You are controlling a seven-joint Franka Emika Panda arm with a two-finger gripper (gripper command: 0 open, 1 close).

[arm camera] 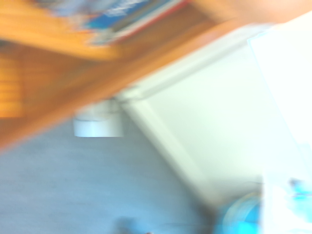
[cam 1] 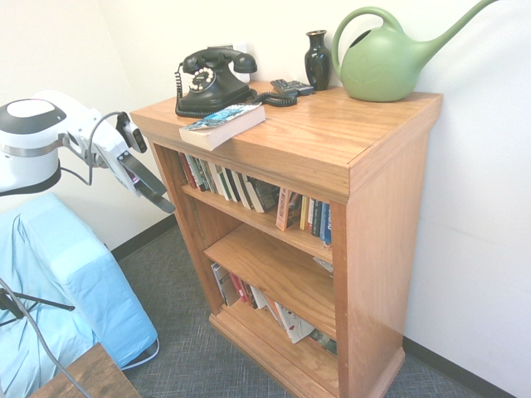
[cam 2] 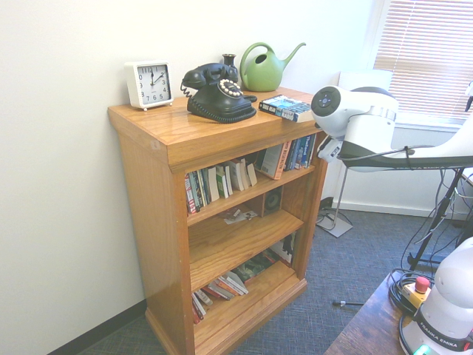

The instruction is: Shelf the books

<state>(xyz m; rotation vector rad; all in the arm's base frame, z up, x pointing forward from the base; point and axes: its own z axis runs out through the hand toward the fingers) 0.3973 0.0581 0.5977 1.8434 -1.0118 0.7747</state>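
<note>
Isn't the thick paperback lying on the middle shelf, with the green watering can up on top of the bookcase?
Not quite: the paperback lies on top of the bookcase too, as the first exterior view shows.

Book [cam 1: 222, 126] beside telephone [cam 1: 214, 83] atop bookshelf [cam 1: 382, 207]
</note>
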